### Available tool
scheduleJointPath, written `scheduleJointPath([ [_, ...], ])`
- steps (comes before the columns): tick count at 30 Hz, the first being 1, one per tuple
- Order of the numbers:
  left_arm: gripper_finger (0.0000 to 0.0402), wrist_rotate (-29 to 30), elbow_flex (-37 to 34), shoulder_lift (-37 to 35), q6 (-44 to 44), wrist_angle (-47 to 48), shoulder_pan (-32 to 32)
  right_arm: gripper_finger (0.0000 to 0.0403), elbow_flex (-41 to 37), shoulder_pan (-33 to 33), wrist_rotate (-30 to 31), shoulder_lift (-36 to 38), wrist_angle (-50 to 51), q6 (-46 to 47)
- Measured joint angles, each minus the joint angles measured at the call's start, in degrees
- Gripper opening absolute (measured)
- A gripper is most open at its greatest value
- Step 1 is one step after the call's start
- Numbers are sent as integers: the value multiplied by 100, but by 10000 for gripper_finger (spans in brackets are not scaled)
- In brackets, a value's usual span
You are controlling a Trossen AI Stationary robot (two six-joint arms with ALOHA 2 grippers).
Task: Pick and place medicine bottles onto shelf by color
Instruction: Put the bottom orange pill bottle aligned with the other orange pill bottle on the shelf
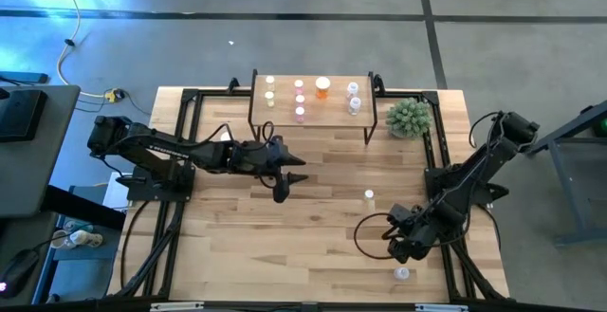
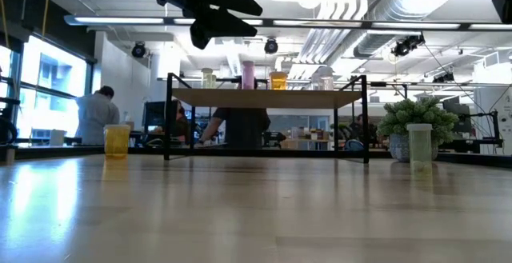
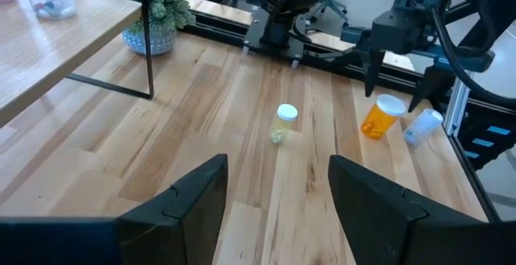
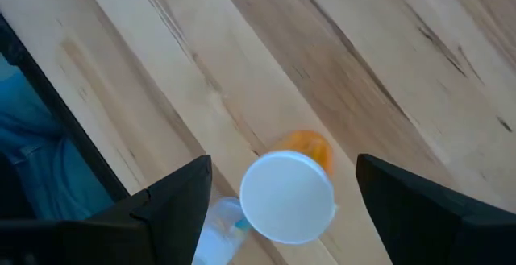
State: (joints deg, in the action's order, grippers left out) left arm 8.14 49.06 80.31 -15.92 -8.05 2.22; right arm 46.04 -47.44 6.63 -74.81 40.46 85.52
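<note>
Right gripper [image 4: 278, 196]: your fingers are spread wide above the orange bottle [image 4: 294, 186].
Left gripper [image 3: 276, 200]: parted, empty, near the shelf [image 1: 313, 113].

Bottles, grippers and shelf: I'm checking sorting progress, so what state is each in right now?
Shelf: upright, carrying sorted bottles.
Orange bottle: upright on the table, white cap on, directly below the right gripper.
Yellowish bottle: upright, alone on the table, capped.
Clear bottle: upright beside the orange one.
Right gripper: open, fingers straddling the orange bottle's cap from above.
Left gripper: open, empty.
</note>
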Motion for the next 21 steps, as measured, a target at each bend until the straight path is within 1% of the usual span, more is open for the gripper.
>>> scheduleJointPath([
  [3, 207, 1, 0, 0, 0, 0, 0, 298, 0, 0, -21, -93, -68, 2],
  [8, 207, 4, 0, -1, 0, 0, 0, 298, 0, -17, -264, -263, -91, 155],
  [17, 207, 19, 0, 0, 0, 0, 0, 298, -2, -237, -304, -358, -137, 424],
  [21, 207, 22, 0, 0, 0, 0, 0, 298, -1, -289, -202, -373, -126, 468],
])
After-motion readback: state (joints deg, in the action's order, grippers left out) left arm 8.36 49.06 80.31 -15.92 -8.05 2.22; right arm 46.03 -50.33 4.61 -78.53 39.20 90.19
